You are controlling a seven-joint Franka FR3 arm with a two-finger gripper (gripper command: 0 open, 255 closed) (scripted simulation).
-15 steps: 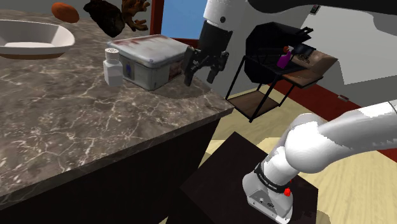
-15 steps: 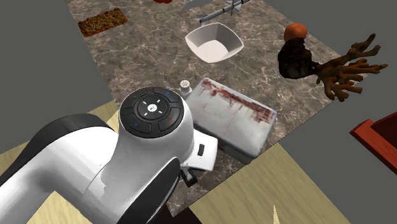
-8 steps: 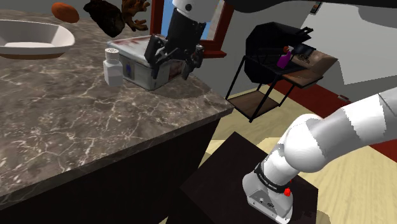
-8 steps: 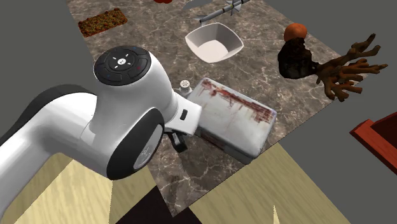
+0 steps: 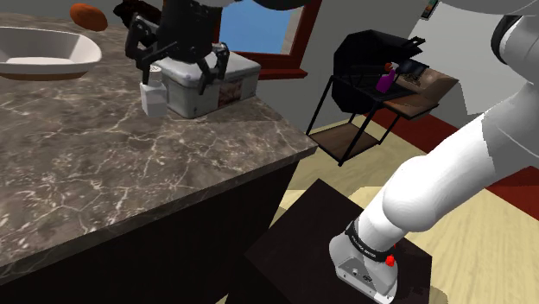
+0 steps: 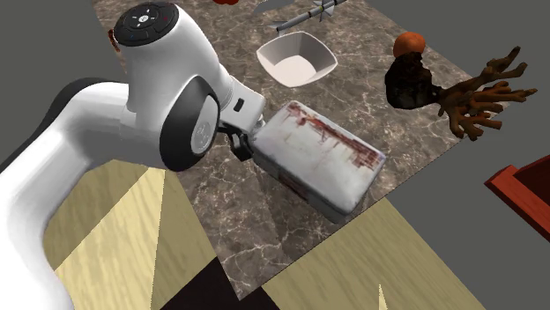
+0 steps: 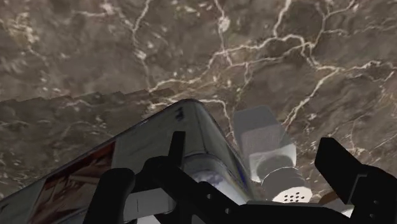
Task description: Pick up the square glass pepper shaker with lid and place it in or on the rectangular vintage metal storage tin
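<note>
Nearest, the dark box stand (image 5: 345, 246) sits off the bench's (image 5: 129, 181) front edge, and the white arm reaches from it over the near corner. Past that corner, along the bench's side edge, lies the storage tin (image 5: 235, 82), a pale rectangular box with a rust-red stained lid. The pepper shaker (image 5: 154, 99) stands upright at the tin's inward end, close against it; whether the two touch I cannot tell. It is a small, pale, square-sided bottle with a perforated lid.

The tool (image 5: 175, 80) hovers just above both, pointing down. Its fingers (image 7: 347, 168) stand wide apart and hold nothing. In the wrist view the shaker and the tin's corner both lie in the span between them, neither touched.

As for handling, the shaker is likely light and stiff, with smooth flat walls that could slip under a weak pinch. If it is glass, as the task says, it could chip if knocked over or dropped. The best hold looks to be on two opposite flat walls of the body, below the lid, since the lid itself might come off. Because the tin crowds one wall, I would choose the pair of walls that are free on both sides; otherwise one finger may land on the tin.

Farther on, a white bowl (image 5: 52, 53) sits toward the bench's far edge, with an orange-brown lump (image 5: 88, 15) beyond it.
</note>
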